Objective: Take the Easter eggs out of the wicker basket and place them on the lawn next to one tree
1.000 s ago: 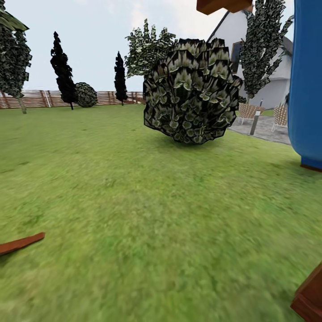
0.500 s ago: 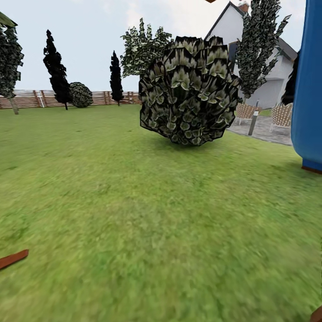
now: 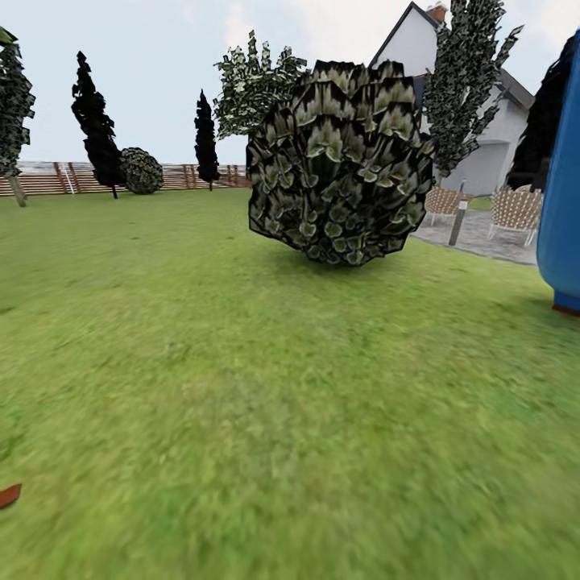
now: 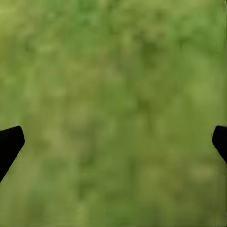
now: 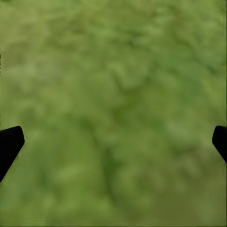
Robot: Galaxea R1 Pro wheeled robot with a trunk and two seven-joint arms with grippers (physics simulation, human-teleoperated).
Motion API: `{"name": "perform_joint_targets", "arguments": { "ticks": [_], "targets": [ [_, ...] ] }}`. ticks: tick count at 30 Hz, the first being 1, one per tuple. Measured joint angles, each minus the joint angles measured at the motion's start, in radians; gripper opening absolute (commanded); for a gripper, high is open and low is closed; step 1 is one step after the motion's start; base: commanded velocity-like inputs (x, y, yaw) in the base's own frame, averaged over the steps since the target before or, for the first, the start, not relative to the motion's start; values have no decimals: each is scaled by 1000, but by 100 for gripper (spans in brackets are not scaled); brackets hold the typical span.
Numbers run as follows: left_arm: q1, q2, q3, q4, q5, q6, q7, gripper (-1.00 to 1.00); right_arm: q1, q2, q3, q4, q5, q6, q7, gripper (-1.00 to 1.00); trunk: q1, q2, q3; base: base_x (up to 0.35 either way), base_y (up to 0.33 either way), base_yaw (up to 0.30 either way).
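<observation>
left pincer point(image 4: 113, 142) wide, over lawn point(image 4: 113, 71) | right pincer point(image 5: 113, 142) likewise

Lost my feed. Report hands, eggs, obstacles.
Left hand open, empty, over lawn. Right hand same. Round shrub dead ahead; blue playset part at right.
</observation>
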Motion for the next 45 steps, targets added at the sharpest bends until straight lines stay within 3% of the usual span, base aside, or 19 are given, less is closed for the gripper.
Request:
{"name": "perform_joint_targets", "arguments": {
  "ticks": [45],
  "targets": [
    [0, -2, 0, 0, 0, 0, 0, 100, 0, 0, 1, 1, 0, 0, 0, 100, 0, 0, 0, 323, 116, 0]
  ]
}}
